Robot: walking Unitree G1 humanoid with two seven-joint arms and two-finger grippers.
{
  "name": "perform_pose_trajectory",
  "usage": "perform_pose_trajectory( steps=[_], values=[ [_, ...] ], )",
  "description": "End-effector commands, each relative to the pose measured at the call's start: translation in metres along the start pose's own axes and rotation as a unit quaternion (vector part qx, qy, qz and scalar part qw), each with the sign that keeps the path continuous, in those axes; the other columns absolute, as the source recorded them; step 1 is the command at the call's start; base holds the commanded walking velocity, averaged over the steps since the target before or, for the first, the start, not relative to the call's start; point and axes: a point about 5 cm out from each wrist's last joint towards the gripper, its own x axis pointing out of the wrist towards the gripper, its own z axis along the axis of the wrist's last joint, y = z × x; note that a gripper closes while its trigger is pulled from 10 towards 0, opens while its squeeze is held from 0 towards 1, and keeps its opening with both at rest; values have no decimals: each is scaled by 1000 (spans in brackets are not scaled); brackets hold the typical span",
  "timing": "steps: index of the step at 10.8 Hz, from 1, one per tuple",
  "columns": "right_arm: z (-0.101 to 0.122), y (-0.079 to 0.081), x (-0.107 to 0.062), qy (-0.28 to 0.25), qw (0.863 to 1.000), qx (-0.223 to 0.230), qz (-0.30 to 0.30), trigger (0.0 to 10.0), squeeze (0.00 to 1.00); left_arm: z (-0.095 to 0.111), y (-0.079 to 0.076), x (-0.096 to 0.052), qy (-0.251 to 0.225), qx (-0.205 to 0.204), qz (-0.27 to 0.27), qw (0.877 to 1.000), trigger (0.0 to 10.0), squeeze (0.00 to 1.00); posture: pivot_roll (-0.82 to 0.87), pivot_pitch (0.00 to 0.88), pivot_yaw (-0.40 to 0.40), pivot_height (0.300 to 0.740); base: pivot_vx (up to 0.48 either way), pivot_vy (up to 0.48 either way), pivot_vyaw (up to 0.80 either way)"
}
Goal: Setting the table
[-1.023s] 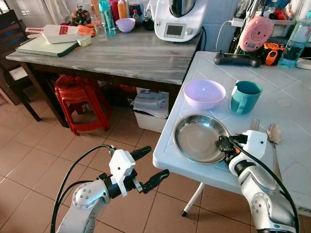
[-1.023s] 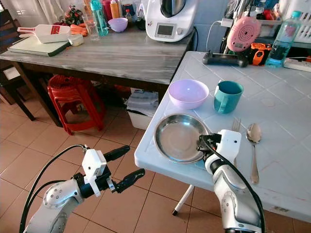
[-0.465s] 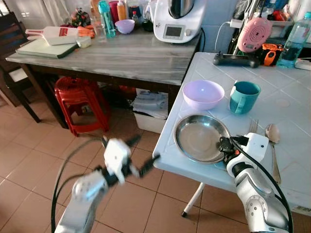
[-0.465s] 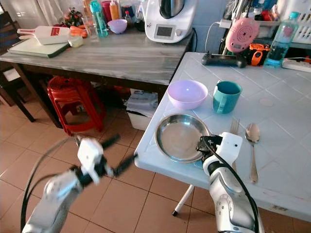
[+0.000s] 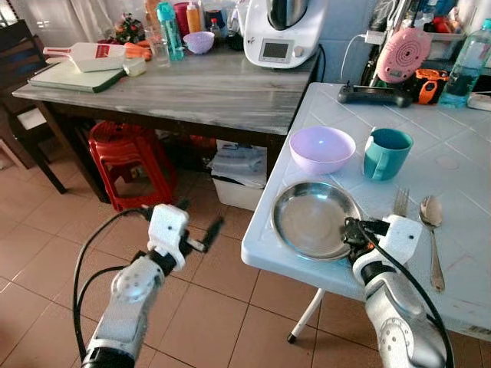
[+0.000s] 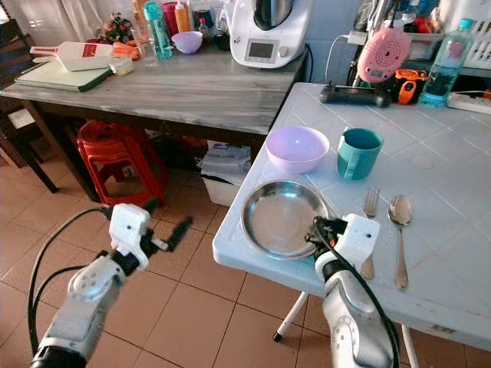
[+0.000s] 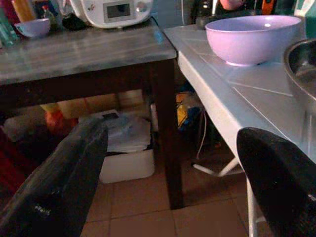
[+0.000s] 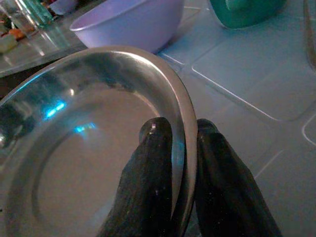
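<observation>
A round steel plate (image 5: 311, 218) lies near the front left corner of the white tiled table (image 5: 460, 180). My right gripper (image 5: 353, 234) is shut on the plate's right rim; the right wrist view has the rim (image 8: 183, 123) pinched between the two fingers (image 8: 150, 182). Behind the plate stand a lilac bowl (image 5: 322, 147) and a teal mug (image 5: 386, 152). A fork (image 5: 400, 202) and a spoon (image 5: 432, 230) lie to the plate's right. My left gripper (image 5: 198, 222) hangs open over the floor, left of the table, holding nothing.
A grey wooden table (image 5: 192, 84) with a food processor (image 5: 280, 31), bottles and a cutting board stands to the left and behind. Under it are a red stool (image 5: 126, 157) and a white box (image 5: 238, 175). A water bottle (image 5: 468, 65) stands at the white table's back.
My left arm has swung to the left, away from the table corner. The right gripper has stayed shut on the plate's rim.
</observation>
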Motion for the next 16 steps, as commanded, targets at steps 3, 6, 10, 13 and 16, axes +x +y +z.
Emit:
perform_pose_trajectory(
  steps=[3, 6, 10, 13, 16],
  values=[
    [-5, 0, -7, -3, 999, -32, -13, 10000, 0, 0, 8, 6, 7, -32, 36, 999, 10000, 0, 0, 0, 86, 740, 0, 0, 0],
    [-4, -4, -11, -8, 999, -40, -21, 10000, 0, -3, 8, 8, 8, -33, 43, 998, 10000, 0, -7, 0, 83, 740, 0, 0, 0],
    [-5, -2, -11, -11, 998, -52, -22, 10000, 0, -3, 5, 10, 3, -34, 40, 999, 10000, 0, -5, 0, 82, 740, 0, 310, -542],
    [-3, -3, -10, -20, 998, -53, -28, 10000, 0, -3, 4, 11, 3, -32, 38, 999, 10000, 0, -3, 0, 85, 740, 0, 449, -169],
    [-2, -3, -10, -32, 997, -55, -37, 10000, 0, -4, 3, 12, 1, -31, 36, 999, 10000, 0, -2, 0, 86, 740, 0, 447, 0]
  ],
)
